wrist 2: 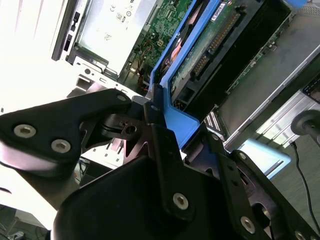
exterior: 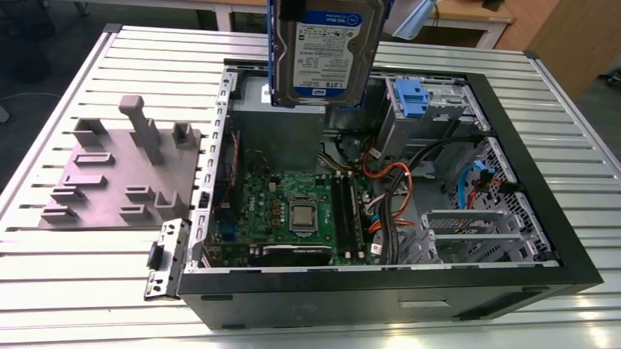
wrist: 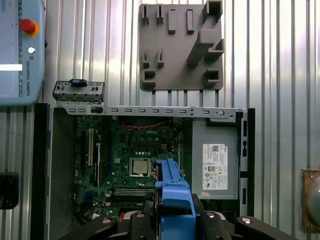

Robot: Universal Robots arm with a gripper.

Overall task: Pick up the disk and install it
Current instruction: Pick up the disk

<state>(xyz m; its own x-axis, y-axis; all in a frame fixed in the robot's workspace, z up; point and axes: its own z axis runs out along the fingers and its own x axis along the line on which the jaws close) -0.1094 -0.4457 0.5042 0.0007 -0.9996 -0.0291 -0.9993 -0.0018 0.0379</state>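
One slatted bench (exterior: 78, 276), carrying one open computer case (exterior: 388, 291) and, to the exterior view's left of it, one grey fixture plate (exterior: 107, 182). One disk (exterior: 325, 51) above the case: upright, long axis vertical, label toward the exterior view. Fingers (wrist 2: 162, 145) closed tight on its blue carrier (wrist 2: 177, 120), per the second wrist view.

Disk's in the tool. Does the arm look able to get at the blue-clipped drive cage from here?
Likely yes. The case lies open on top, the tool holds the disk above it, and nothing covers the cage. The orange cables run beside it, lower down.
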